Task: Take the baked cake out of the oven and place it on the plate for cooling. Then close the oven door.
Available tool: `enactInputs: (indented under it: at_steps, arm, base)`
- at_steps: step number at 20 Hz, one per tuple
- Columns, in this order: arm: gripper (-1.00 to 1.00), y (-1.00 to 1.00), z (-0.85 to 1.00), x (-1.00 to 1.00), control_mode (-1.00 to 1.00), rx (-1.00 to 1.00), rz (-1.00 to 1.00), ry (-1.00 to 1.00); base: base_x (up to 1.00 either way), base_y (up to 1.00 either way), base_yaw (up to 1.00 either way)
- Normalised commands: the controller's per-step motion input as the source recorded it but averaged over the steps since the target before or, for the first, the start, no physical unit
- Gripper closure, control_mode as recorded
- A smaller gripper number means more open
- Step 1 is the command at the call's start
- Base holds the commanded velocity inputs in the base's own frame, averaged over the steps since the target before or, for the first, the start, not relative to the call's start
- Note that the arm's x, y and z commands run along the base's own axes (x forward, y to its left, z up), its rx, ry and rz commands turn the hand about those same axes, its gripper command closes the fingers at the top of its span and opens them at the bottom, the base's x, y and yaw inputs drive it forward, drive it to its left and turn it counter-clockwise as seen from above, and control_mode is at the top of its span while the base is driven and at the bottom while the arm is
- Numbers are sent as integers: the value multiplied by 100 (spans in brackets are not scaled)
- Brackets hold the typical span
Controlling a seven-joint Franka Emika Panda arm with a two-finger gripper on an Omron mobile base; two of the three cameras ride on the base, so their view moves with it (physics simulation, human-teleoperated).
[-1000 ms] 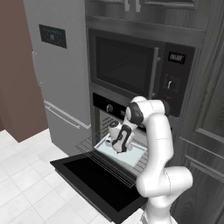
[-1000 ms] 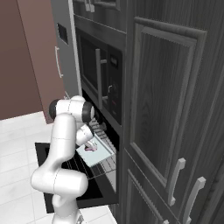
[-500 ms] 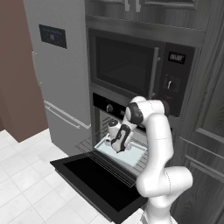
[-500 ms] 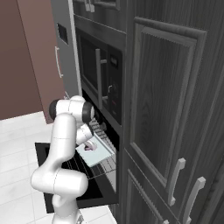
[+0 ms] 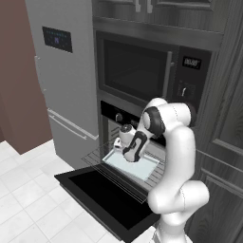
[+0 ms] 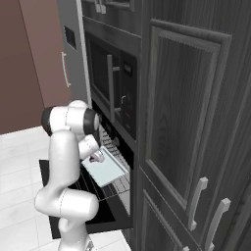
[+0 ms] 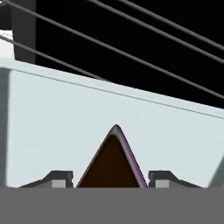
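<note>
The black oven [image 5: 118,116] stands open, its oven door [image 5: 109,199] dropped flat in front. A pale blue tray [image 5: 142,166] rests on the pulled-out wire rack [image 7: 131,48]. My gripper [image 5: 127,153] reaches down over the tray's left part and is also seen from the right side [image 6: 95,158]. In the hand view the cake [image 7: 113,164], a dark reddish-brown wedge, is held above the tray [image 7: 65,118] between my fingertips [image 7: 61,177]. The gripper [image 7: 111,177] is closed, with a fingertip on each side of the cake. The plate is out of view.
A black microwave [image 5: 137,71] with a vertical handle sits right above the oven. A grey fridge [image 5: 66,85] stands to the left, and dark cabinet fronts [image 6: 196,122] to the right. The lowered door [image 6: 105,211] juts out over the white tiled floor [image 5: 23,209].
</note>
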Motion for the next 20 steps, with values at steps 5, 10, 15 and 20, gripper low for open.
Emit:
enactInputs:
  at_steps: [5, 10, 15, 20]
  arm:
    - [100, 22, 99, -46, -100, 6, 11, -3]
    - [100, 37, 99, -53, -100, 4, 12, 0]
    - [100, 37, 100, -42, -100, 3, 10, 3]
    - [100, 35, 100, -15, -100, 0, 11, 12]
  base:
    - [0, 0, 0]
    - [0, 0, 0]
    - [0, 0, 0]
    - [0, 0, 0]
